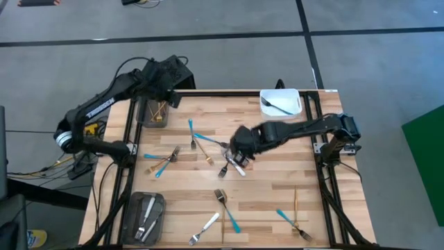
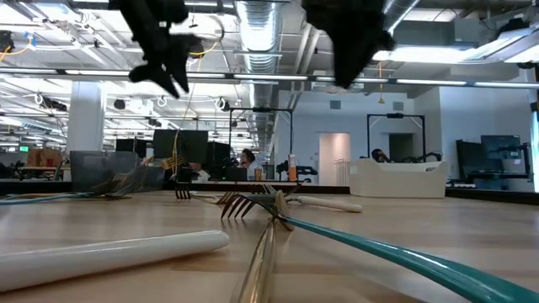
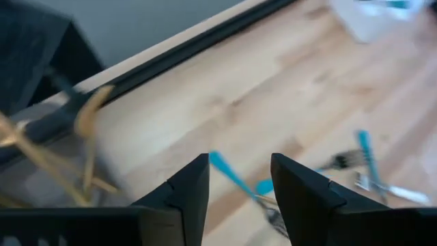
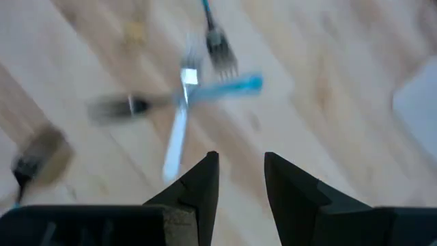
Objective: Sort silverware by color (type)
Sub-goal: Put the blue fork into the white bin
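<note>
The silverware lies scattered on the wooden table [image 1: 277, 173]: blue-handled forks [image 1: 196, 133], gold pieces [image 1: 296, 200] and white-handled ones [image 1: 205, 228]. My right gripper [image 1: 238, 161] hangs open over a crossed heap at mid-table, above a white-handled fork [image 4: 177, 133] and a blue-handled one [image 4: 225, 87], touching neither. My left gripper [image 1: 172, 99] is open and holds nothing, raised beside the far-left dark tray [image 1: 142, 118]. Gold forks [image 3: 82, 143] lie in that tray.
A second dark tray [image 1: 132, 208] at the near left holds silver pieces. A white bin [image 1: 297, 97] at the far right holds a blue-handled utensil. Black rails [image 1: 229, 92] frame the table. Bare wood lies between the heap and the right rail.
</note>
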